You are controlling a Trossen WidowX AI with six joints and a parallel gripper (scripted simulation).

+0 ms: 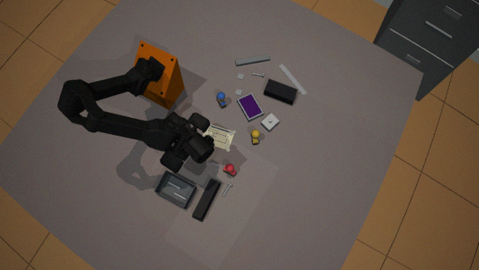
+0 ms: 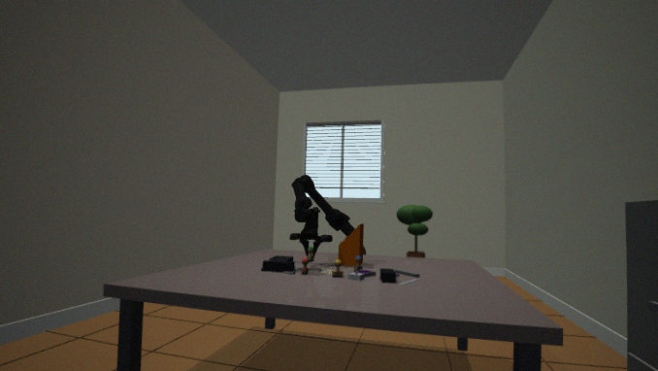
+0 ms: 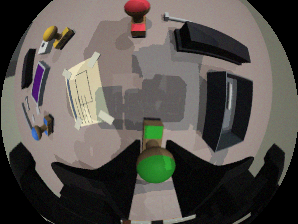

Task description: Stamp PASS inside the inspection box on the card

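Observation:
My gripper (image 2: 311, 258) (image 3: 153, 144) is shut on the green stamp (image 3: 156, 169) (image 2: 311, 250), which has a round green knob and a green patch on its base. It hangs upright above the table, beside the card; the top view hides it behind the arm. The cream card (image 1: 220, 138) (image 3: 87, 95) is taped at its corners and shows printed lines and an outlined box, with no print visible in it. The purple ink pad (image 1: 250, 107) (image 3: 38, 84) lies open beyond the card. The lettering and underside of the stamp cannot be seen.
A blue stamp (image 1: 221, 95) (image 3: 36, 133), yellow stamp (image 1: 255, 133) (image 3: 50, 33) and red stamp (image 1: 229, 167) (image 3: 137, 7) stand around the card. A dark open tray (image 1: 159, 191) and black bar (image 1: 206, 200) lie nearby. A white block (image 1: 270, 121) and black block (image 1: 280, 92) flank the pad.

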